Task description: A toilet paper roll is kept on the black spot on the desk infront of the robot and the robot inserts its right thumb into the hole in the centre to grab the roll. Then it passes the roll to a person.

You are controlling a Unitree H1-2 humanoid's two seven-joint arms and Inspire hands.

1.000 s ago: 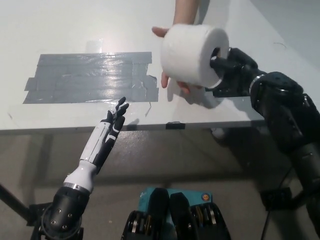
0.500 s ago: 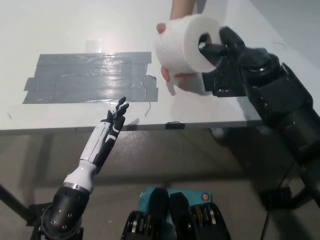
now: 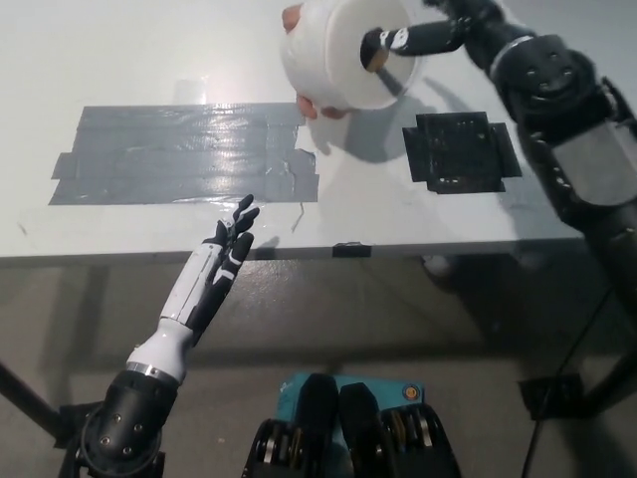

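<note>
Now, roll: one toilet paper roll point(image 3: 338, 55), raised at the top centre of the frame, hole facing right.
Right hand: black right hand point(image 3: 438, 30) at upper right, its thumb in the roll's hole, letting go of the roll.
Person: one person's hand point(image 3: 299, 60), fingers wrapping the roll's left side.
Left hand: white left hand point(image 3: 229, 244) resting lower left at the surface point(image 3: 149, 60) edge, fingers spread, holding nothing.
Marks: one black spot point(image 3: 463, 149), bare; one grey tape patch point(image 3: 184, 154).

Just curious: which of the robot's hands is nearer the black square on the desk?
Right. The black right hand is up beyond the black square, at the toilet paper roll; the white left hand hangs off the desk's near edge.
</note>
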